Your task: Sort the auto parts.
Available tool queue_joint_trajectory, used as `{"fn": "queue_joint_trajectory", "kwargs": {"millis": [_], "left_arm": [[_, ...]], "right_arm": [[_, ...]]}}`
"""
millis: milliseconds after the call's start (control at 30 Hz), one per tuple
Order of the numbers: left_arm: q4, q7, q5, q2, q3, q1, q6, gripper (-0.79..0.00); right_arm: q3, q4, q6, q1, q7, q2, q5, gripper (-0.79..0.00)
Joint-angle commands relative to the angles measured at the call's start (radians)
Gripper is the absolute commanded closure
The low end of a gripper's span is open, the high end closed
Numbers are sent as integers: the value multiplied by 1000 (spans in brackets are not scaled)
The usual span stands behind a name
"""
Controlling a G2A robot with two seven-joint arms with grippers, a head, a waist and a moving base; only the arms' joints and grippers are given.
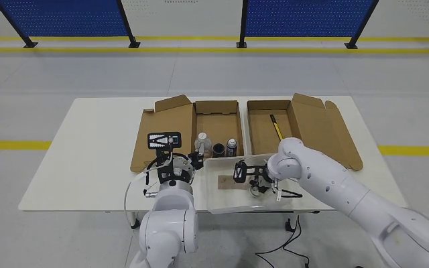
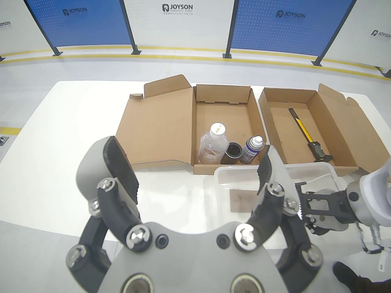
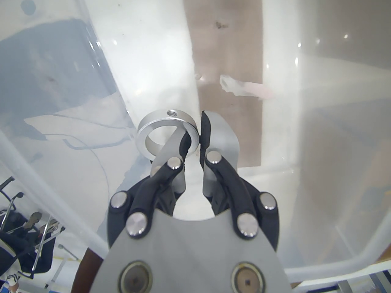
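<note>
Metal ring (image 3: 152, 118) sat inside the clear plastic bin (image 2: 232, 169), which stood at the near, 6 o'clock edge of the tabletop (image 1: 87, 154). The right claw (image 3: 195, 135) gripped the ring by its wall, one finger inside the bore and the other outside. Whether the ring touched the bin floor could not be told. A brown patch (image 3: 226, 31) showed on the bin floor at the ring's 9 o'clock, with a small pale scrap (image 3: 241, 89) on it. At the bin's 9 o'clock the left claw (image 2: 191, 150) hung above the tabletop with its fingers spread wide, holding nothing.

At the bin's 12 o'clock stood two open cardboard boxes side by side. The left box (image 2: 223, 95) held a clear bottle (image 2: 213, 144), a black can (image 2: 233, 150) and a spray can (image 2: 252, 147), upright in a row along its near wall. The right box (image 2: 287, 95), at 3 o'clock of the first, held a yellow-and-black caliper (image 2: 308, 135) lying flat.
</note>
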Motion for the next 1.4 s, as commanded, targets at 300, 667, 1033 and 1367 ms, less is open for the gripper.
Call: {"fn": "queue_joint_trajectory", "kwargs": {"millis": [300,667,1033,1367], "left_arm": [[0,0,0,0,0,0,0,-785],[0,0,0,0,0,0,0,-785],[0,0,0,0,0,0,0,-785],[0,0,0,0,0,0,0,-785]], "right_arm": [[173,-75,-43,-92,-253,97,-31,0],[371,-152,-77,-255,-645,176,-106,0],[472,-104,-235,-413,-1037,186,3,0],[452,-14,-321,-425,-1185,136,54,0]]}}
